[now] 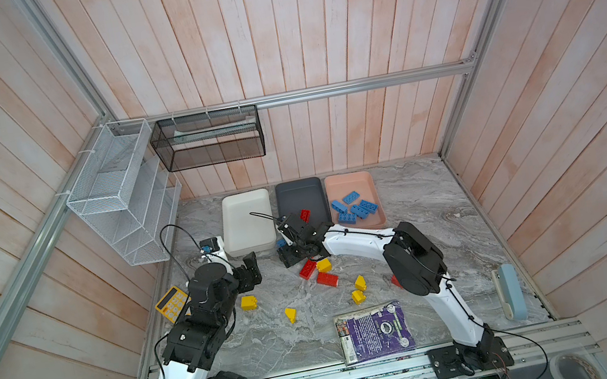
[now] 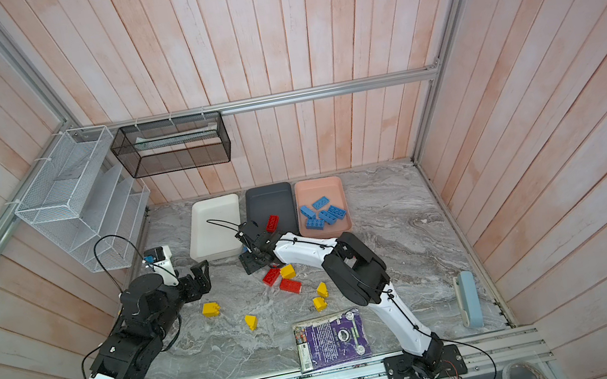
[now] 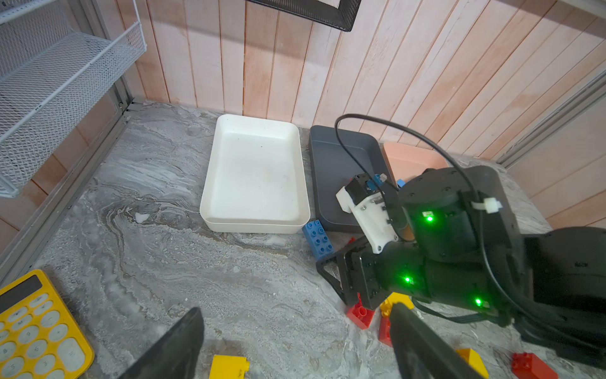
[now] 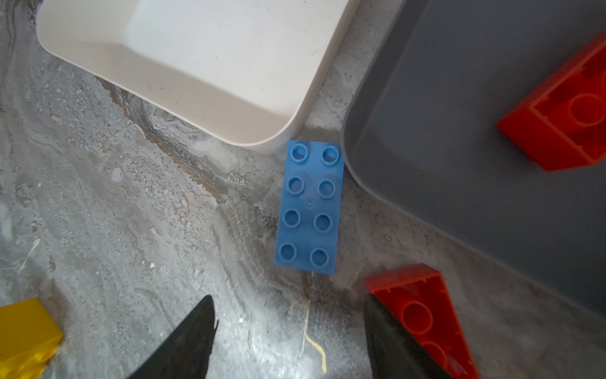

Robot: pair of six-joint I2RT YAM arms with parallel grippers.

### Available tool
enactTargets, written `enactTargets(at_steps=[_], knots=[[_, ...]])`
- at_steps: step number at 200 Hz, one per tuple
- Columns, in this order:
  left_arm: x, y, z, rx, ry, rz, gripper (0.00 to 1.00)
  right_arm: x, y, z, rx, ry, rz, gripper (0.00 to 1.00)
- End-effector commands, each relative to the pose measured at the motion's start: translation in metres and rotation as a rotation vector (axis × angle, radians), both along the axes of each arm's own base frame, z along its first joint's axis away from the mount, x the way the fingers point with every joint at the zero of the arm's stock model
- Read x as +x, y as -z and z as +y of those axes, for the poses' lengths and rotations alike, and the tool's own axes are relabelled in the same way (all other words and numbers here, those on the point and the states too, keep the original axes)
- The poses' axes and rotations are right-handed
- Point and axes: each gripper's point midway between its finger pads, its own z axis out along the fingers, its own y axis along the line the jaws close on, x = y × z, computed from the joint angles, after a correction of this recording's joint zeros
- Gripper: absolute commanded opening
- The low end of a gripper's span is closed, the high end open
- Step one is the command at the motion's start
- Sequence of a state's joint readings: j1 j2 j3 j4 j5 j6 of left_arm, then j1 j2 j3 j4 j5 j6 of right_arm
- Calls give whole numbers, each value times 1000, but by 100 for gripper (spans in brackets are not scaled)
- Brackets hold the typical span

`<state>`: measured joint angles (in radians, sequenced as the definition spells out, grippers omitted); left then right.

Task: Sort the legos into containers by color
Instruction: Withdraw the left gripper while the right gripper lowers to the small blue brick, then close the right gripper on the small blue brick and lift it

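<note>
Both top views are looking steeply down from high over the whole table (image 1: 425,219). The left wrist camera is facing the back wall (image 3: 360,65) across the white tray (image 3: 255,177); the right wrist camera is peering closely down at a blue brick (image 4: 310,206), which both are showing.

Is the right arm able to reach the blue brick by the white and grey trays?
Probably yes. The right gripper hovers just short of the blue brick, jaws open and empty; the brick's far end crowds the dark grey tray, and a red brick sits by one finger.
</note>
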<state>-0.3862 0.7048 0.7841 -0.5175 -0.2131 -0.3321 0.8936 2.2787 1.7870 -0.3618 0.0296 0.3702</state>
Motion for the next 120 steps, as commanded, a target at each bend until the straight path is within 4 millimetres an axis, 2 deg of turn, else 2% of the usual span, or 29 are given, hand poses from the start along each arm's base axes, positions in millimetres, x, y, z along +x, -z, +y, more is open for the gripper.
enactTargets(at_steps=[1,80,120], knots=[[1,4,-2,9,18,4,90,5,8,-1,-42,23,-10,73],[3,9,-4,14,24,23,90,22,24,6,-77,47,-44,71],[2,9,-3,17,23,22,90,25,32,6,-96,57,-48,64]])
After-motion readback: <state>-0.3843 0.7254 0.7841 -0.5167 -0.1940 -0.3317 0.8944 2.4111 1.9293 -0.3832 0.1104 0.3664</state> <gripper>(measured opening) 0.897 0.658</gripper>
